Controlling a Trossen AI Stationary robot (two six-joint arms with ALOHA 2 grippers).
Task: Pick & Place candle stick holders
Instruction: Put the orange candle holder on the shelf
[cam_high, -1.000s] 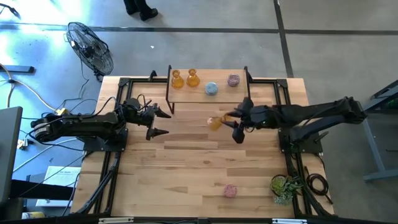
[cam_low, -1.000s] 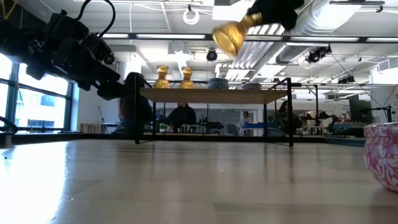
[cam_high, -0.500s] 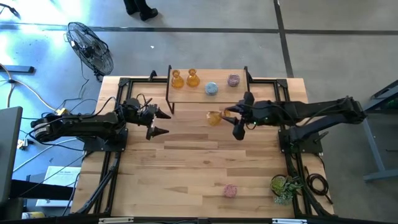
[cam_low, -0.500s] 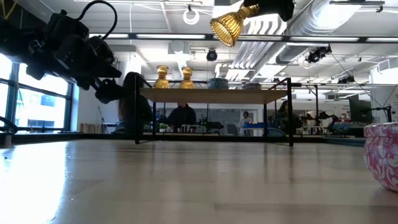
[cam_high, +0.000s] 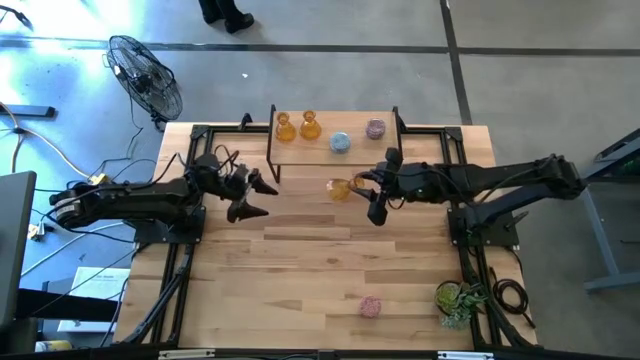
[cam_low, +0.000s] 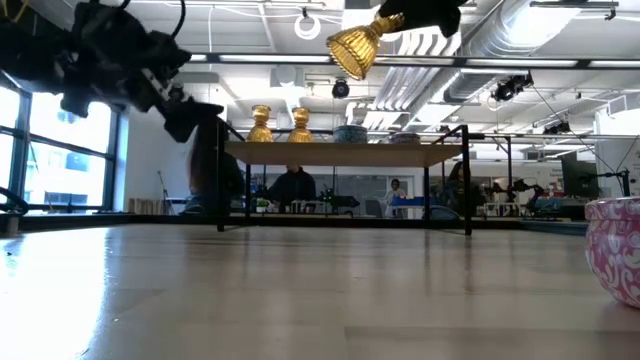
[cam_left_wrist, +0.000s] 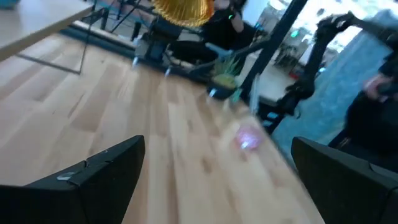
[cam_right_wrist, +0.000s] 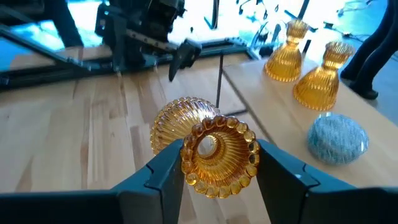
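My right gripper (cam_high: 372, 190) is shut on an amber holder (cam_high: 339, 187), high above the table in front of a raised wooden shelf (cam_high: 322, 148); it also shows in the low view (cam_low: 350, 44). Two amber holders (cam_high: 285, 126) (cam_high: 310, 125), a pale blue one (cam_high: 340, 143) and a pink one (cam_high: 375, 128) stand on the shelf. Another pink holder (cam_high: 370, 306) stands on the table near the front edge. My left gripper (cam_high: 262, 197) is open and empty, in the air left of the shelf. My right gripper pinches the amber holder's narrow ruffled cup end (cam_right_wrist: 189, 158) between its two fingers (cam_right_wrist: 163, 169). The fingers come nearly level from the table's right. The holder is lifted clear and tilted on its side, its wide bell base (cam_low: 347, 50) pointing toward the table's left and downward.
The shelf's black frame posts (cam_high: 271, 140) (cam_high: 397, 130) stand at its ends. A green potted plant (cam_high: 458, 298) sits at the near right corner. A fan (cam_high: 145, 78) stands on the floor beyond the table's far left corner.
My right gripper has gone up and toward the shelf and the table's left with the amber holder, which stays tilted and clear. My left gripper has risen a little.
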